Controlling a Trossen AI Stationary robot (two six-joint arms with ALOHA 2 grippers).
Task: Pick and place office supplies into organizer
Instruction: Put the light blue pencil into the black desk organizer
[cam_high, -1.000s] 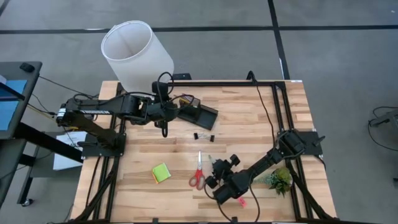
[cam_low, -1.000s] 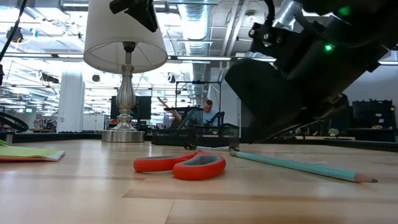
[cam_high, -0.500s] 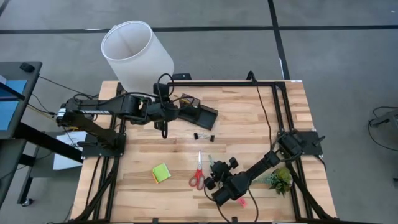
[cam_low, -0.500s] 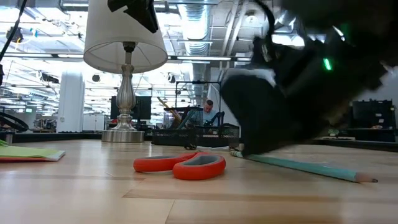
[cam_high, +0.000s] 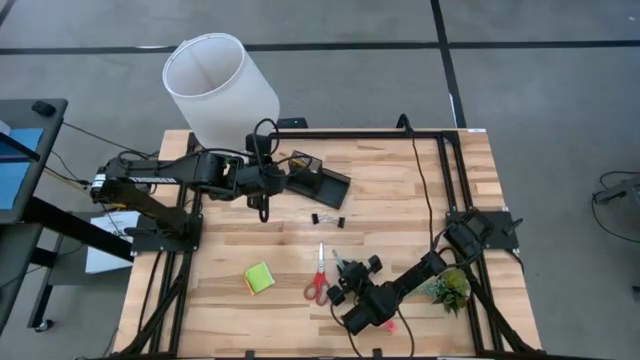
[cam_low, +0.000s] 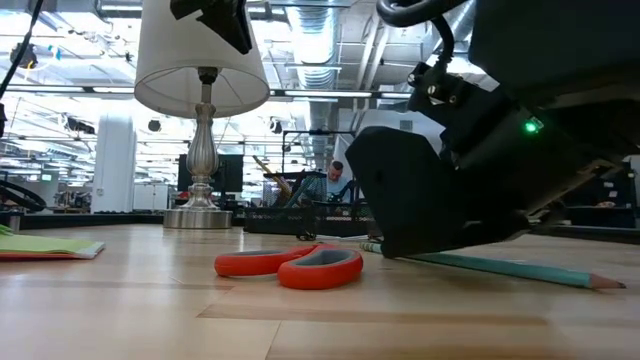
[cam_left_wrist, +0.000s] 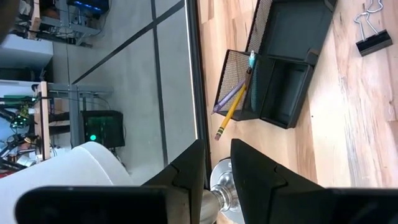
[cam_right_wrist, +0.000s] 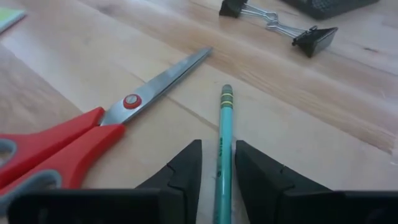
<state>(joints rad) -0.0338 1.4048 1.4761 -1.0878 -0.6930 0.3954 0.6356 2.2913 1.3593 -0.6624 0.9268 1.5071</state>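
Near the bench's front edge, right gripper (cam_right_wrist: 216, 163) jaws straddle the teal pencil (cam_right_wrist: 222, 146) beside the scissors (cam_high: 318, 276), narrow but not yet clamped. Next: pinch, lift, carry to organizer (cam_high: 318, 183) far left. Left gripper (cam_left_wrist: 216, 163) waits there, jaws narrow, empty.

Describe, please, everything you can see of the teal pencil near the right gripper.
The teal pencil is slim, painted teal, with a green-and-gold band at one end and a sharpened tip at the other. It lies flat on the wooden table, beside the red-handled scissors but apart from them. The right gripper straddles it, fingers on either side.
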